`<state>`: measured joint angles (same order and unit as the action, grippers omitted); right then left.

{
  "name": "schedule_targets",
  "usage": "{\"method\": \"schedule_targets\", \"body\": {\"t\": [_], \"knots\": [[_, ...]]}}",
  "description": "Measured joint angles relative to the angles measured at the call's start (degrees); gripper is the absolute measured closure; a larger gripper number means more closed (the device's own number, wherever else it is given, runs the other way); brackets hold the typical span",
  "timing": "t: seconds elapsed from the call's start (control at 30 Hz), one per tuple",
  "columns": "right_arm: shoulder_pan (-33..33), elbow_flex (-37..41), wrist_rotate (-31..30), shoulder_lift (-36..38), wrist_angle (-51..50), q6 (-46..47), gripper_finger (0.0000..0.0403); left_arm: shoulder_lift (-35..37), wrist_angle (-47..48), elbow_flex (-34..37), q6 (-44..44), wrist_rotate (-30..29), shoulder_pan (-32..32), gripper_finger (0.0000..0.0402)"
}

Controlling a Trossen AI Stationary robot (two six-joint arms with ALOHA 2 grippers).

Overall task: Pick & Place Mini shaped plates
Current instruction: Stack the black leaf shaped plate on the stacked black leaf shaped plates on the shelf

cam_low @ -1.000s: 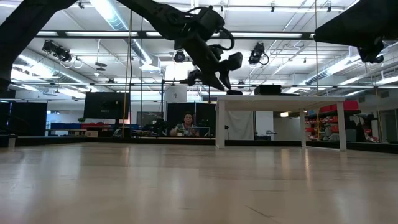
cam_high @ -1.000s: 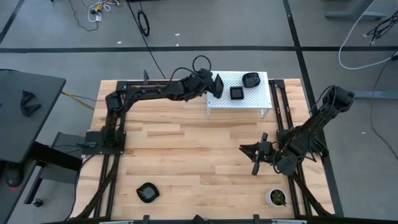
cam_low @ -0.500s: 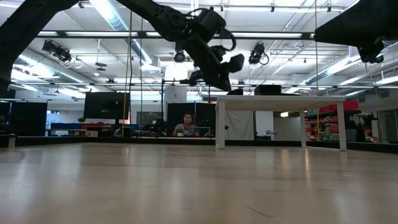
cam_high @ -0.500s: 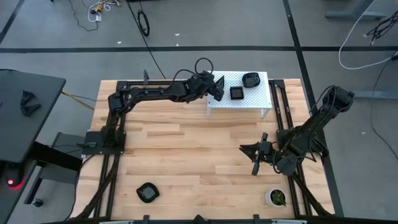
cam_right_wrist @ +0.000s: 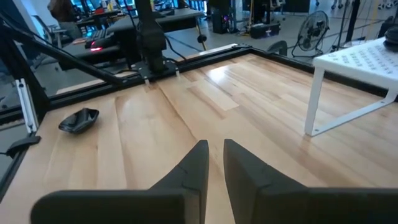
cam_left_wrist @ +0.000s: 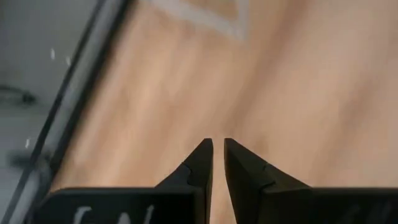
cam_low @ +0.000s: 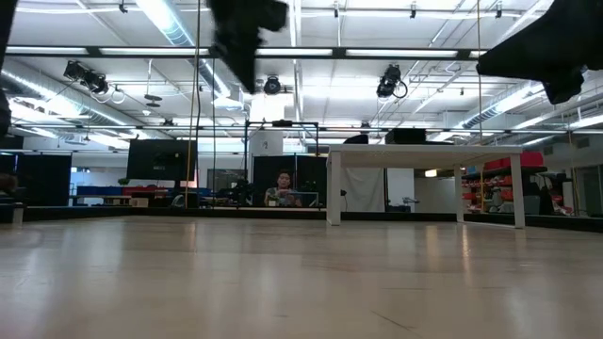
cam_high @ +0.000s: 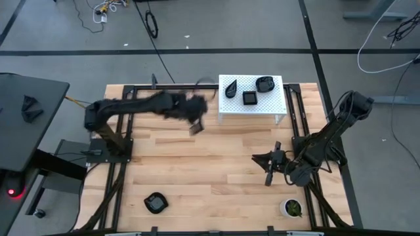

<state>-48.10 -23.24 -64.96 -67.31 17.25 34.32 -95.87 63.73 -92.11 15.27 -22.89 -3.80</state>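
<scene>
Lower left of high view: lone plate (cam_high: 155,202) on bench (cam_high: 216,164), below left pincer (cam_high: 195,126), fingers near-together, empty; left arm nearer.

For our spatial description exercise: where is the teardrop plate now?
In the high view, the teardrop plate lies at the left end of the white rack, beside the square plate.

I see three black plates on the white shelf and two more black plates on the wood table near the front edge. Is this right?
Not quite. The high view shows three plates on the white shelf: a teardrop plate, a square plate and a rounded plate. But only one plate lies on the table near the front edge, not two.
</scene>
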Motion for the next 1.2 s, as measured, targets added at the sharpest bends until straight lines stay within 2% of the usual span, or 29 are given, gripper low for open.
{"method": "schedule_targets", "body": {"t": [0.13, 0.23, 0.33, 0.47, 0.6, 0.67, 0.73, 0.93, 1.07, 1.2], "knots": [[0.52, 0.0, -0.03, -2.4, 1.55, 1.67, 0.0349, 5.91, 9.88, 6.69, 14.84, -1.2, 12.9, 0.0358], [1.19, 0.02, -0.03, -4.07, 2.74, 2.33, 0.0349, 9.63, 11.05, 13.91, 27.44, 0.44, 24.02, 0.0358], [1.98, 0.02, -0.09, -5.18, 4.55, 1.62, 0.0349, 11.67, 9.93, 20.3, 40.91, 4.94, 34.93, 0.0358], [2.91, 0.02, -0.15, -5.42, 6.56, 0.25, 0.0349, 11.92, 4.51, 27.52, 54.57, 14.72, 48.76, 0.0358], [3.75, 0.02, -0.15, -5.44, 8.39, -1.37, 0.0349, 11.59, -12.22, 35.54, 63.05, 17.7, 59.67, 0.0345], [4.17, 0.02, -0.14, -5.44, 9.55, -1.92, 0.0349, 11.61, -20.42, 39.3, 68.76, 16.55, 62.88, 0.0326], [4.5, 0.02, -0.14, -5.44, 10.24, -2.24, 0.0349, 11.6, -24.36, 42.67, 74.84, 15.43, 64.93, 0.03], [5.36, 0.02, -0.05, -5.44, 10.76, -2.39, 0.0349, 11.54, -26.1, 48.16, 88.7, 13.71, 66.12, 0.0208], [5.43, 0.02, 0.01, -5.44, 10.8, -2.37, 0.0349, 11.54, -29.88, 49.1, 88.44, 13.47, 65.97, 0.0172], [5.42, 0.02, 0.04, -5.44, 10.8, -2.45, 0.0349, 11.54, -35.1, 49.48, 85.77, 8.97, 65.87, 0.017]]}}
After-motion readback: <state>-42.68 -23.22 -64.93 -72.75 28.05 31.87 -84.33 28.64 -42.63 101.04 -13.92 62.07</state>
